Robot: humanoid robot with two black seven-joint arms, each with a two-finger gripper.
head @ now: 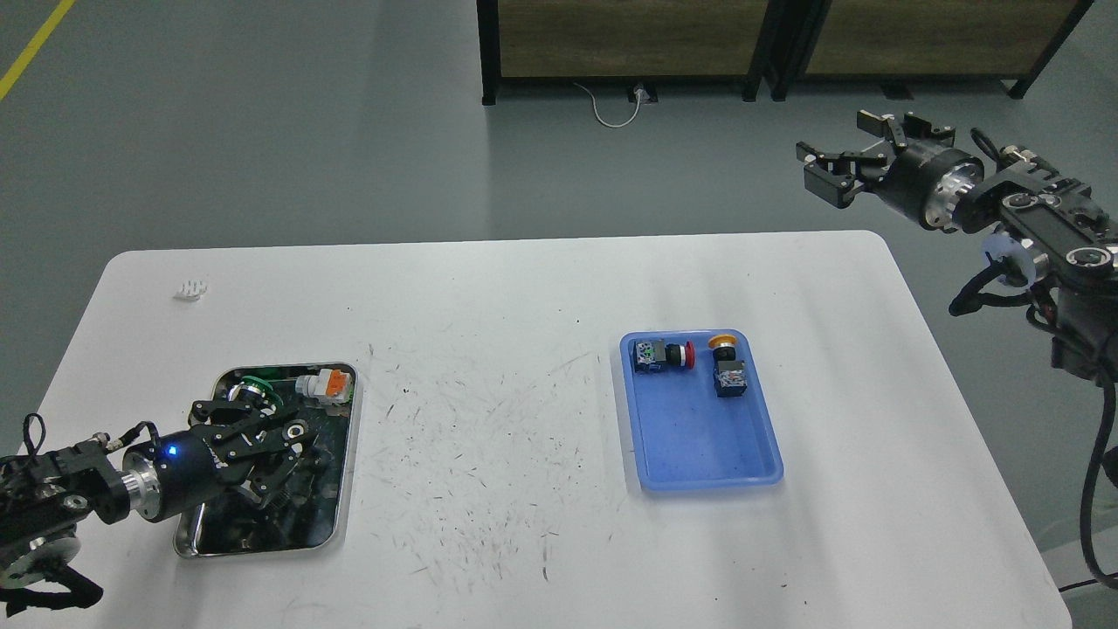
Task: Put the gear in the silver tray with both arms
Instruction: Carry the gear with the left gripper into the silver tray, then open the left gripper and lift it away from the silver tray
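White table (pixel 524 288); left arm (pixel 175 463) low over silver tray (pixel 341 489).

Grey smooth floor (pixel 262 131), evenly lit. Yellow line (pixel 33 48) crosses the far left corner. Black-framed wooden cabinets (pixel 629 35) along the back; white cable (pixel 611 109) loops on the floor beneath. White tabotop-scuffed tabletop (pixel 489 297), rounded corners, dark scratches mid-surface.
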